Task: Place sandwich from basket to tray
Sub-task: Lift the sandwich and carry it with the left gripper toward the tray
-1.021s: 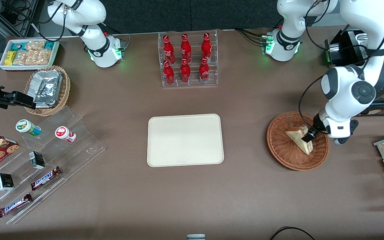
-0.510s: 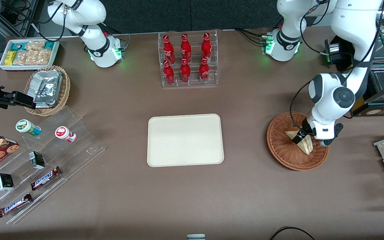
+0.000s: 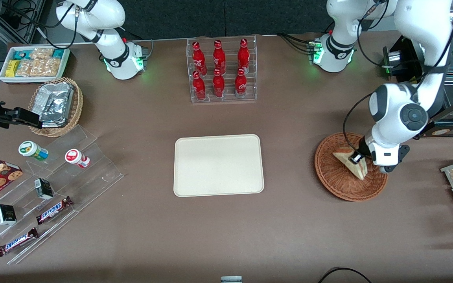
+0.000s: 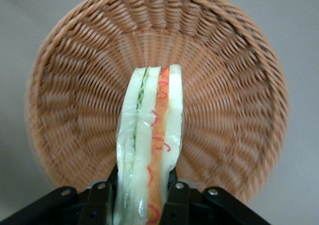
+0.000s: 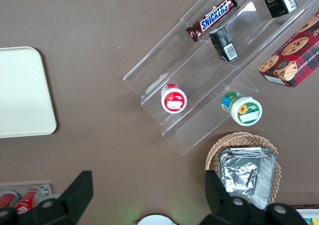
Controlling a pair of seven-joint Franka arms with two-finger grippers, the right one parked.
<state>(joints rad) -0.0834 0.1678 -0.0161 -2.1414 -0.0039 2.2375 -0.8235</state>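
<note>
The working arm's black two-finger hand (image 3: 355, 158) is gripping a small triangular sandwich (image 3: 350, 164) of white bread, its fingers (image 4: 101, 201) closing tight against the two bread faces. Seen from the wrist camera, the sandwich (image 4: 148, 145) is standing on edge between the fingers, its cut side showing green, orange and red filling layers under clear wrap. The wedge is sitting over the bowl of a round, shallow, reddish-brown woven wicker basket (image 3: 336, 184), which is resting on the brown surface (image 3: 289, 228) toward the working arm's end; whether the wedge is touching the weave cannot be told. The wicker basket (image 4: 234, 110) is filling most of the wrist view around the sandwich. A plain cream-coloured rectangular tray (image 3: 218, 165) with rounded corners and a low rim is lying flat mid-surface, well apart from the basket, with nothing on it. A clear rack of red bottles (image 3: 221, 70) is standing farther from the front camera than the tray.
</note>
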